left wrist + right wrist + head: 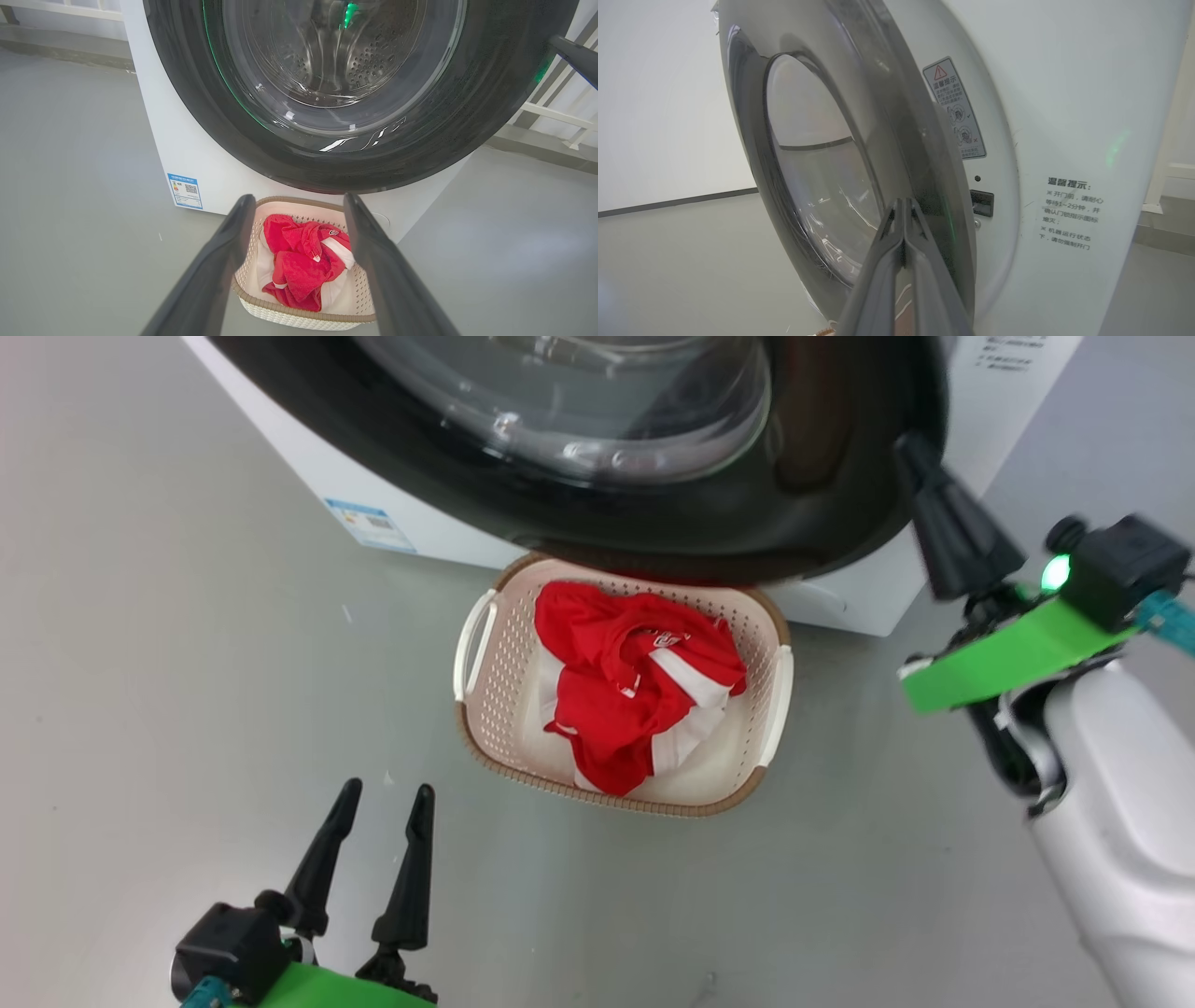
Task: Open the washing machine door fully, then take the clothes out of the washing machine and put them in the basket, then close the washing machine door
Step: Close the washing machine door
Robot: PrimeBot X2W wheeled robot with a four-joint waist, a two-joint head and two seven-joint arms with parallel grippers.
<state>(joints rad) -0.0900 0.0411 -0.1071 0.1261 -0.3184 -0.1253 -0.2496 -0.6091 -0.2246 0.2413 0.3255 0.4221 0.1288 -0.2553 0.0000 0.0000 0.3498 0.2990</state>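
The washing machine door, black-rimmed with a bulging glass centre, stands a little ajar from the white washing machine. My right gripper is shut with nothing in it, its tips against the right edge of the door's rim. In the right wrist view the right gripper has its fingers pressed together. The red and white clothes lie heaped in the cream basket on the floor below the door. My left gripper is open and empty, low to the left of the basket and apart from it. In the left wrist view the left gripper frames the clothes.
Grey floor spreads around the basket on all sides. A blue label sits low on the washer front. White railing stands behind the machine to its right. Warning stickers are on the washer's front panel beside the door.
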